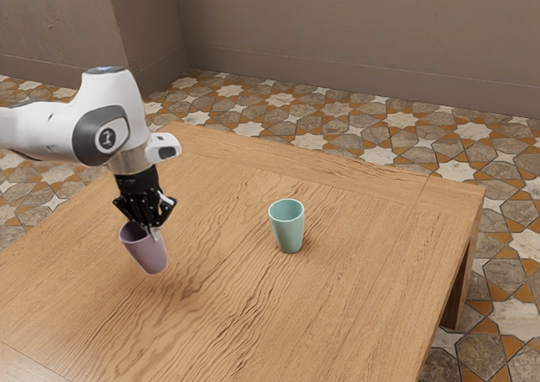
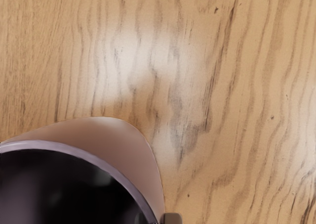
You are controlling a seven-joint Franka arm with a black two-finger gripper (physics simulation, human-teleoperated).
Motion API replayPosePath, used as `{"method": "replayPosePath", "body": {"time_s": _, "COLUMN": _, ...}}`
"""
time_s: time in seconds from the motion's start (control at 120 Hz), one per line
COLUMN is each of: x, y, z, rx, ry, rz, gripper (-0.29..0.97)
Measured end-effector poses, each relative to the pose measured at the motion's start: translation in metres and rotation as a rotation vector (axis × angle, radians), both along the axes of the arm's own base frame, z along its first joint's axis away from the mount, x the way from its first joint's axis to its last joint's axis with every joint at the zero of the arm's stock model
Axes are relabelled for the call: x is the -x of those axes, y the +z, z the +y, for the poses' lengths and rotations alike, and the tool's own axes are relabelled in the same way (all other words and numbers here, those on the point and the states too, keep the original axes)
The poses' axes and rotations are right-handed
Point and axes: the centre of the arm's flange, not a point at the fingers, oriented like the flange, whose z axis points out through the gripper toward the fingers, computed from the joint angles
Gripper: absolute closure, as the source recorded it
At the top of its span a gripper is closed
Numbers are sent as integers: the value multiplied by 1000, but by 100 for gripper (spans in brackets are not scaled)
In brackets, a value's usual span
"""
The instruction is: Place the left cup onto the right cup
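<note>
Exterior view: the wooden table (image 1: 354, 314) lies nearest the camera, its grain running toward the far edge. Above its near part, toward the exterior view's left, the purple cup (image 1: 145, 251) hangs from the gripper (image 1: 145, 228). The jaws are clenched on the cup's rim, one finger on each side of the wall. The cup is tilted: its long axis leans off vertical, the mouth pointing up toward the hand and the base pointing down and toward the exterior view's right. The white arm (image 1: 76, 125) enters from the exterior view's left and bends down to the cup. The teal cup (image 1: 287, 226) stands upright on the table, mouth up, long axis vertical, well apart from the purple cup on the exterior view's right. Bare wood grain lies between the two cups. A patterned tile floor (image 1: 380, 137) and a plain brown wall (image 1: 354, 19) lie beyond the table. Wrist view: the purple cup (image 2: 98, 140) sits just under the hand, its dark interior and rounded rim facing the camera. The table (image 2: 222, 85) lies below it, wood grain running past the cup's wall.
</note>
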Motion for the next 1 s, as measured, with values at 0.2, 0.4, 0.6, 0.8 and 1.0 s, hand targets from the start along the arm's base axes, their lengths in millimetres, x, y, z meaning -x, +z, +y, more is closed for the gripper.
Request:
{"method": "replayPosePath", "body": {"time_s": 0.2, "x": -17, "y": 29, "z": -14, "rx": -10, "ry": -30, "rz": -37, "gripper": 79}}
{"method": "replayPosePath", "body": {"time_s": 0.4, "x": -41, "y": 57, "z": -38, "rx": -27, "ry": -86, "rz": -58, "gripper": 79}}
{"method": "replayPosePath", "body": {"time_s": 0.6, "x": -68, "y": 77, "z": -62, "rx": -49, "ry": -141, "rz": -64, "gripper": 79}}
{"method": "replayPosePath", "body": {"time_s": 0.8, "x": -92, "y": 87, "z": -84, "rx": -80, "ry": -192, "rz": -67, "gripper": 79}}
{"method": "replayPosePath", "body": {"time_s": 1.0, "x": -113, "y": 90, "z": -111, "rx": -98, "ry": -241, "rz": -73, "gripper": 79}}
